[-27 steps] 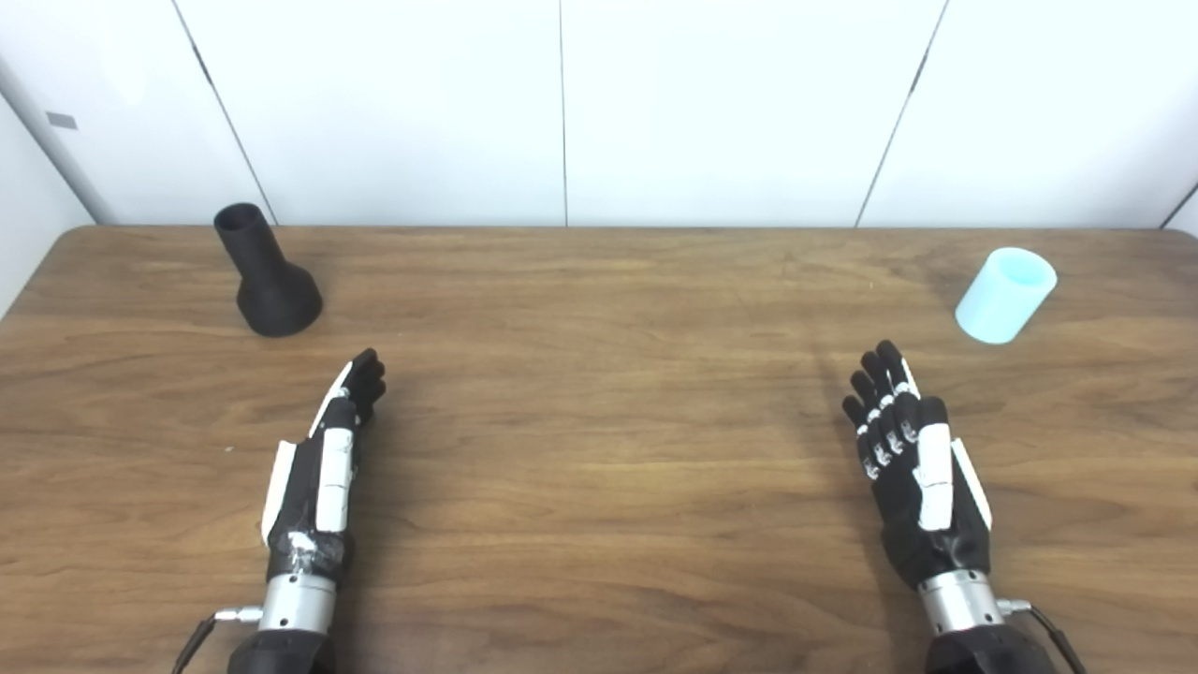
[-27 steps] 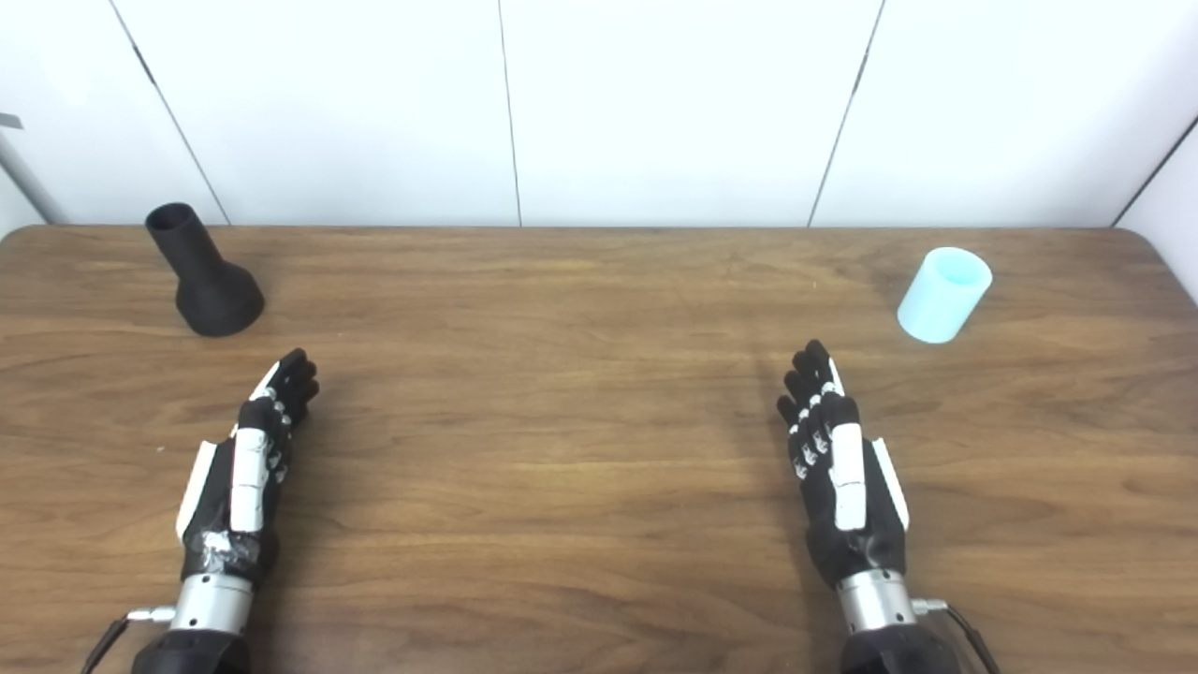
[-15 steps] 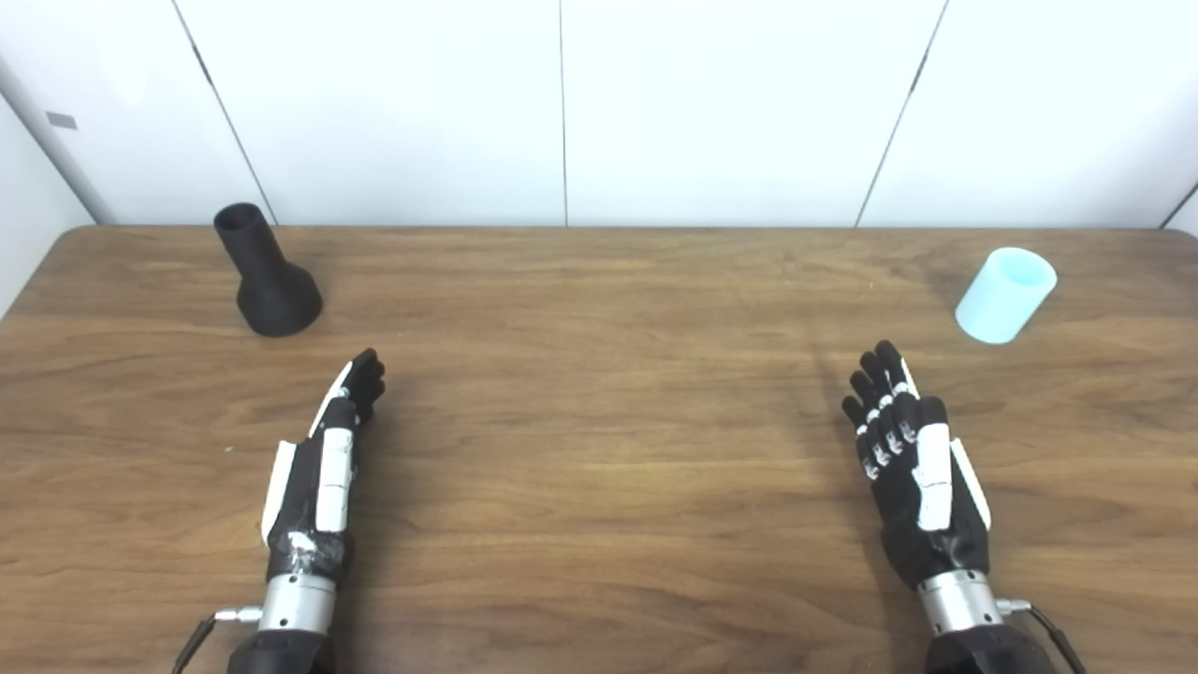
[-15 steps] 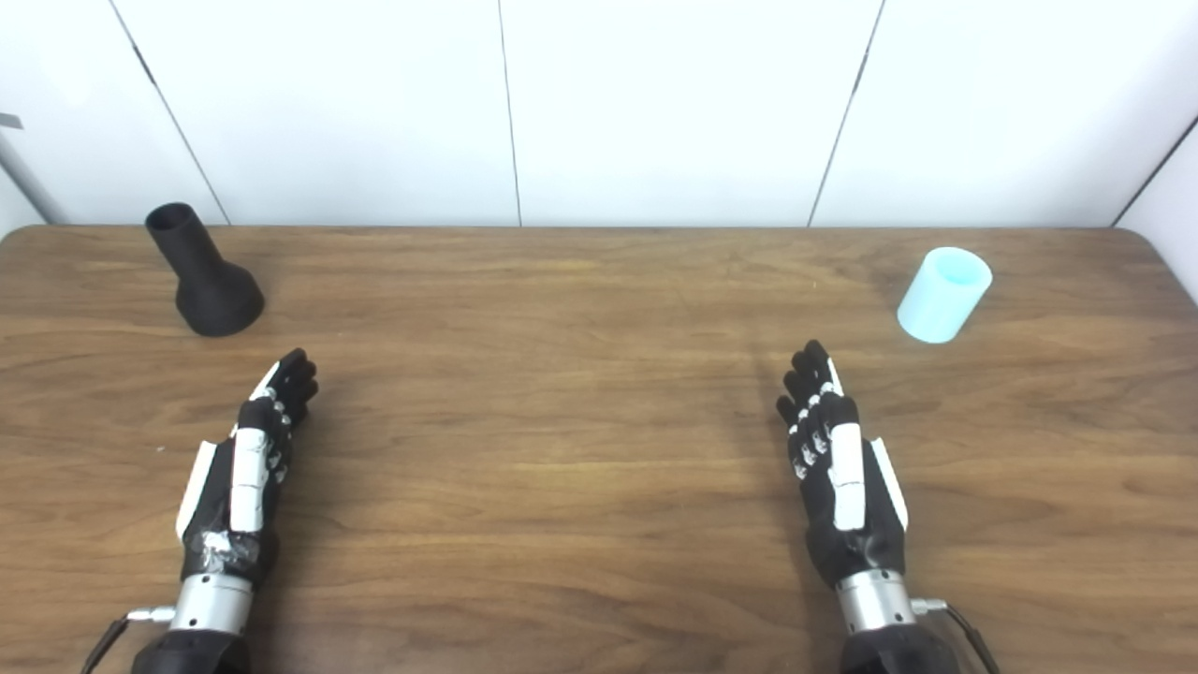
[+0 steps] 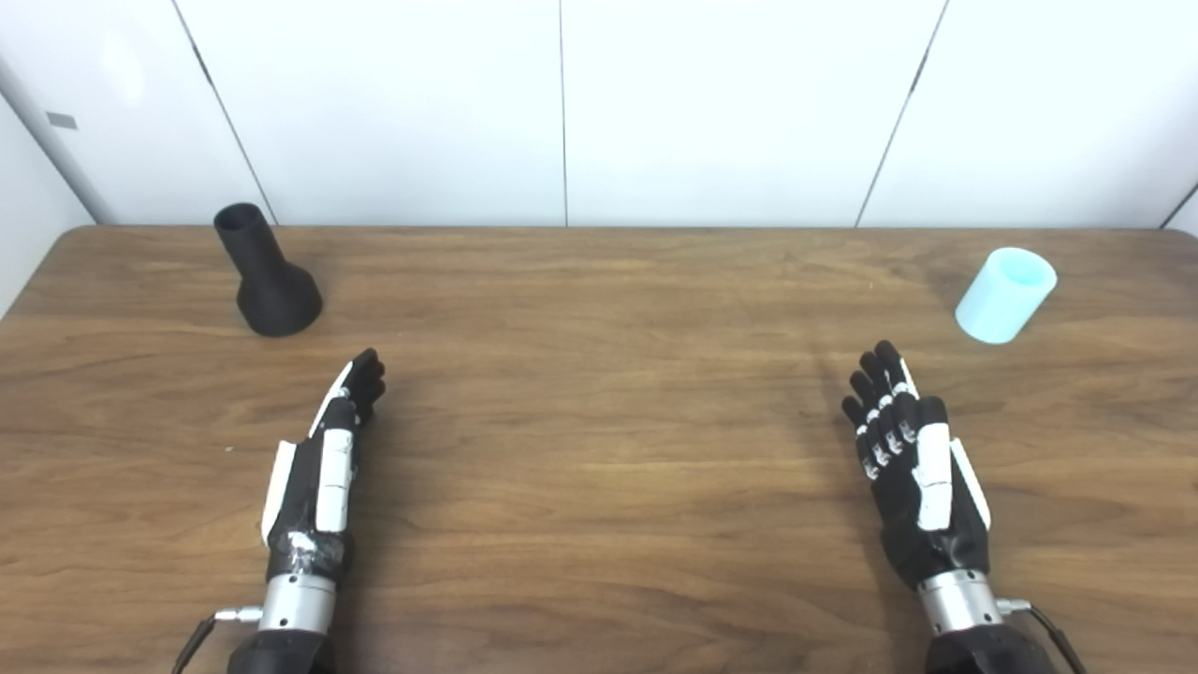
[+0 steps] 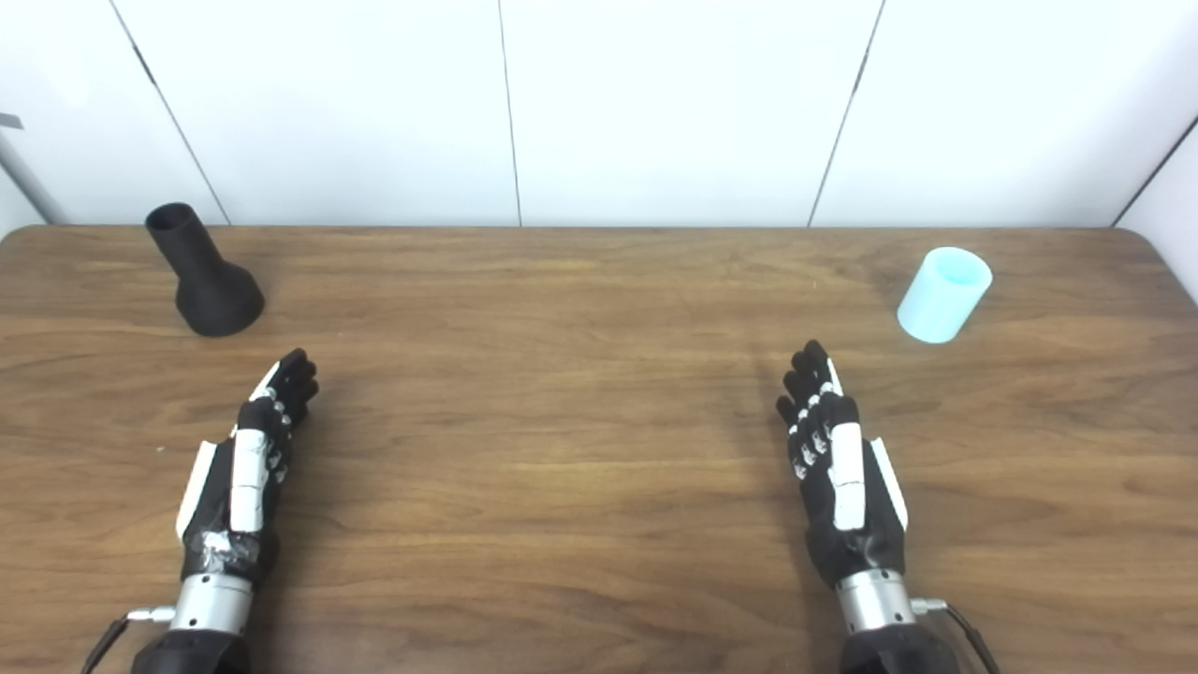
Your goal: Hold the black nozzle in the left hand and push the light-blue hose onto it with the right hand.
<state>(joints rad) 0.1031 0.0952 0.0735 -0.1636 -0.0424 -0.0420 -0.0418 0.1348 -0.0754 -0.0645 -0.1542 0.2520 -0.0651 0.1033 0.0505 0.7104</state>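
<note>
The black nozzle (image 5: 267, 278) stands upright on its wide base at the far left of the wooden table (image 5: 599, 449), narrow mouth up. At the far right stands the light-blue hose (image 5: 1004, 295), a short open tube. My left hand (image 5: 323, 468) rests low over the table, well in front of the nozzle, fingers stretched out and holding nothing. My right hand (image 5: 913, 468) is likewise open, fingers straight, short of the hose and a little to its left. Neither hand touches either part.
White wall panels (image 5: 562, 112) rise right behind the table's far edge. The table's rounded right corner (image 6: 1165, 245) shows in the right eye view. Bare wood lies between the two hands.
</note>
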